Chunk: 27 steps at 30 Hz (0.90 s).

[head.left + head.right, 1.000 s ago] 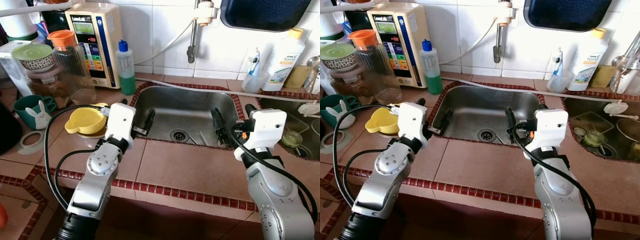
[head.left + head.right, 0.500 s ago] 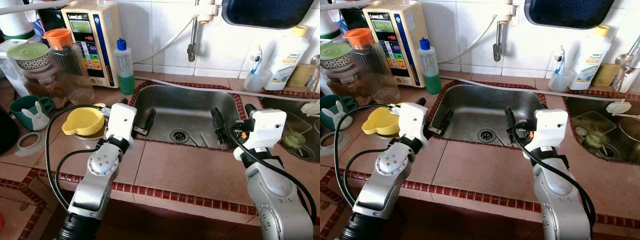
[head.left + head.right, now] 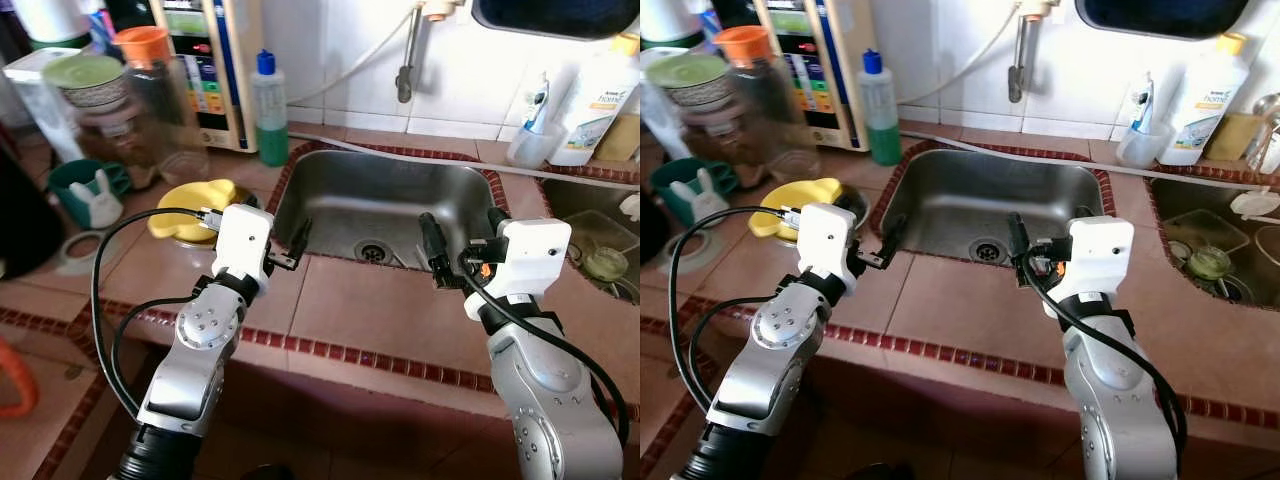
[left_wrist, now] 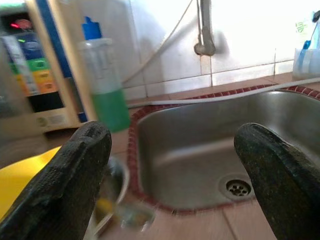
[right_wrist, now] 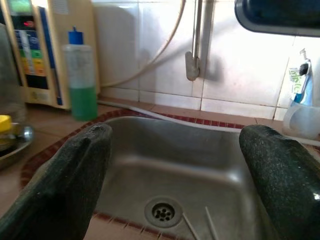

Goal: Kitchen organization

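1. Mostly the upper left of the head views is blurred: a jar [image 3: 150, 105] with an orange lid, a stack of bowls [image 3: 75, 85] and a panelled appliance [image 3: 215, 55] can be told apart, though their details cannot be read.
2. A dark object [image 3: 555, 12] is cut off by the top right edge, so what it is cannot be told.
3. A white bottle [image 3: 600, 100] stands at the right edge, partly cut off, with a small clear cup [image 3: 530, 140] just beside it holding a tube.
4. At centre lies the steel sink [image 3: 330, 190], its long axis running left to right across the frame, with a drain [image 3: 372, 251] low in the middle of the basin.
5. A tap [image 3: 405, 75] hangs down the tiled wall above the sink's far rim, and a thin hose lies along that rim.
6. A green bottle [image 3: 268, 110] stands upright at the sink's far left corner.
7. A yellow dish [image 3: 190, 195] rests on the counter left of the sink, near a green cup [image 3: 85, 190].
8. The left gripper [image 3: 290, 245] hovers over the sink's near left rim, its fingers [image 4: 65, 185] apart and holding nothing.
9. The right gripper [image 3: 445, 255] hovers over the near right rim, fingers [image 5: 60, 180] likewise spread wide and empty.
10. Bare tiled counter [image 3: 370, 320] runs along the near edge between the two arms.
11. A second basin [image 3: 590, 240] sits at the right edge, partly cut off, with small items inside that are hard to make out.
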Available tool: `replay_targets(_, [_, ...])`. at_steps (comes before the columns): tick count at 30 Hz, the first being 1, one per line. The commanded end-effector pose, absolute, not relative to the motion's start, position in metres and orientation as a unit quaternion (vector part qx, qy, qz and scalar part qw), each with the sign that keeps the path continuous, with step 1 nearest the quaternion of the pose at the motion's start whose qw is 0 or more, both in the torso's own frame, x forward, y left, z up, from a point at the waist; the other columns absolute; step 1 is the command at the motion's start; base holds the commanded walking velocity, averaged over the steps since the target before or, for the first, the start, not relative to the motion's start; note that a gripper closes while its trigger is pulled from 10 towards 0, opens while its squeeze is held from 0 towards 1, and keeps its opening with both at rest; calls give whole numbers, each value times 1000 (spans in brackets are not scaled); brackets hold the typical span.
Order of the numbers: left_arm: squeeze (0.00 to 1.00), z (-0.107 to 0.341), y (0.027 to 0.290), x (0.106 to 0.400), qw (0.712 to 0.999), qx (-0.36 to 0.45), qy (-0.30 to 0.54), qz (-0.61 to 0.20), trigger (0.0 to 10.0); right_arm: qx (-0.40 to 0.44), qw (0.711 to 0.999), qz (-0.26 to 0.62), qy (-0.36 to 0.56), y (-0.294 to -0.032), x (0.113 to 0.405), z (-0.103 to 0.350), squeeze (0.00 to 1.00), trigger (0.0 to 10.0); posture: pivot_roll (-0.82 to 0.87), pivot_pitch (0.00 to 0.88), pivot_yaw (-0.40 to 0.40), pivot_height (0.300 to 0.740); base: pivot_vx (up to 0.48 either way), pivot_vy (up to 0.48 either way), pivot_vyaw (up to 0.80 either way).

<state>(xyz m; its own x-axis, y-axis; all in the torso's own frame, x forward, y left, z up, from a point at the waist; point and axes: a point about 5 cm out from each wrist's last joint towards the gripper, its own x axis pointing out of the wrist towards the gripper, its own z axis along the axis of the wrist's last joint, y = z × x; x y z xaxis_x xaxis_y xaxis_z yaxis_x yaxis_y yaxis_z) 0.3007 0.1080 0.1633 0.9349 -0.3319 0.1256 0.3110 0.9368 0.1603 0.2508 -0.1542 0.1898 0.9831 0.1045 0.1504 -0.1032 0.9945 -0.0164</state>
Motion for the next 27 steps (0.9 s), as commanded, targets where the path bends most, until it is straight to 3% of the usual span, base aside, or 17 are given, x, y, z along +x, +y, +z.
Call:
replay_targets(1, [0, 165, 109, 301, 981, 70, -77, -164, 10000, -5, 995, 52, -81, -153, 252, 193, 0, 10000, 61, 0, 49, 740, -262, 0, 0])
replay_targets(7, [0, 166, 109, 302, 981, 68, -77, -164, 10000, -3, 995, 51, -82, -153, 252, 193, 0, 10000, 62, 0, 52, 740, -259, 0, 0])
replay_targets(27, [0, 167, 104, 304, 978, 69, -80, -179, 10000, 0, 995, 46, -85, -152, 254, 193, 0, 10000, 59, 0, 66, 740, 0, 0, 0])
